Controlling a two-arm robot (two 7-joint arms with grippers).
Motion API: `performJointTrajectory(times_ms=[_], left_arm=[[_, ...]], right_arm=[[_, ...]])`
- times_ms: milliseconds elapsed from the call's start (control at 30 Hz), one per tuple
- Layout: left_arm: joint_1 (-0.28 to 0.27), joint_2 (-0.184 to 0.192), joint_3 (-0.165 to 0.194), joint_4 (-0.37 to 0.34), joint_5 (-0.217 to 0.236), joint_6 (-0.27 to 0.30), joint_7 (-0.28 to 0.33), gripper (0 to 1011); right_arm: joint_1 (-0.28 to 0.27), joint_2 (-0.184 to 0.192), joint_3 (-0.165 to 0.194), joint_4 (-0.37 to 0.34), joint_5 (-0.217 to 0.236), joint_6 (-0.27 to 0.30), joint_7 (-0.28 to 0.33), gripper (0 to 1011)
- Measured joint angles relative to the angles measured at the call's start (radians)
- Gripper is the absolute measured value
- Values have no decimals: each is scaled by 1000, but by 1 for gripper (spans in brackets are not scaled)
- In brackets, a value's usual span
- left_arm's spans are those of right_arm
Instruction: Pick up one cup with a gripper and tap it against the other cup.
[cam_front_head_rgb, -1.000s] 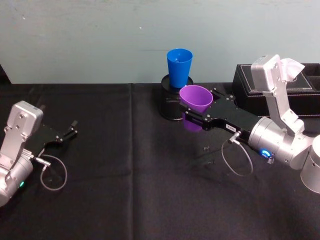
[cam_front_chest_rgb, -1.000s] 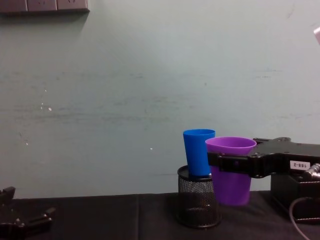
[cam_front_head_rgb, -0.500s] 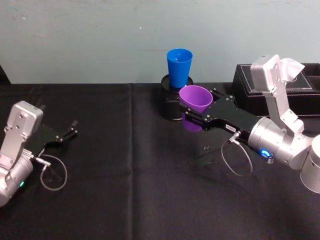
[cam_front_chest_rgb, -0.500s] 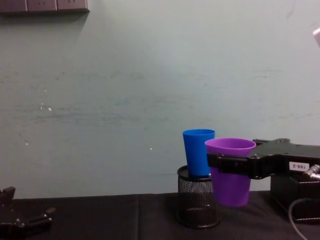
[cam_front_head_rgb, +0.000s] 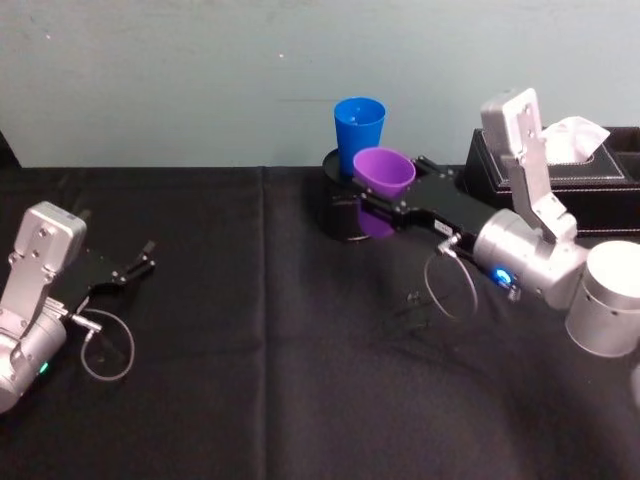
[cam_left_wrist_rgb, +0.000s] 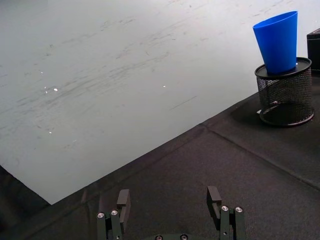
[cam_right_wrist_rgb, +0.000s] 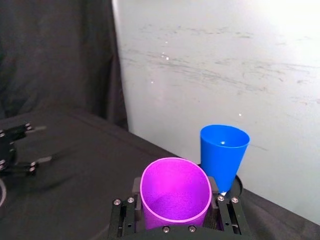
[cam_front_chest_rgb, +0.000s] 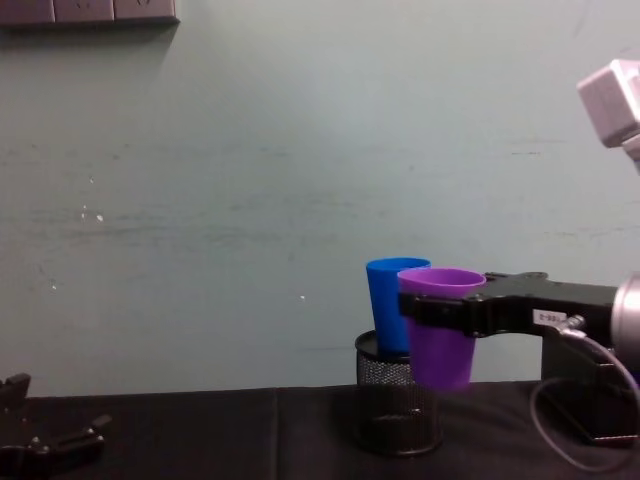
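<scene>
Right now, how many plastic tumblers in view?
2. The purple cup is held off the table in the right gripper; the blue cup stands on the top of the black mesh pen holder, right beside it.

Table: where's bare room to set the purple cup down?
Free: black cloth between left gripper and mesh holder, and the near middle. Crowded: back right, where blue cup on the holder, purple cup in the right gripper and black box bunch together.

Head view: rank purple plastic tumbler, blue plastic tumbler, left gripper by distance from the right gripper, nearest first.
1. purple plastic tumbler: clamped in the right gripper.
2. blue plastic tumbler: just behind it, seated on the black mesh pen holder.
3. left gripper: far off, on the table's left side.
</scene>
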Motion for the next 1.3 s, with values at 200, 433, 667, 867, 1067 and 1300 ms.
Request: performJointTrajectory(times_ms=[200, 433, 667, 867, 1067, 1300], left_arm=[[0, 0, 0, 0, 0, 0, 0, 1000], [0, 0, 0, 0, 0, 0, 0, 1000], [0, 0, 0, 0, 0, 0, 0, 1000], [0, 0, 0, 0, 0, 0, 0, 1000], [0, 0, 0, 0, 0, 0, 0, 1000], [0, 0, 0, 0, 0, 0, 0, 1000]], right_arm=[[60, -48, -4, 98, 4, -3, 0, 732], [106, -81, -7, 177, 12, -2, 4, 732], [152, -105, -15, 249, 1, -14, 10, 732], [182, -121, -19, 293, -10, -27, 15, 732], [204, -132, -19, 324, -17, -35, 20, 732], [225, -145, -14, 356, -24, -46, 22, 732]])
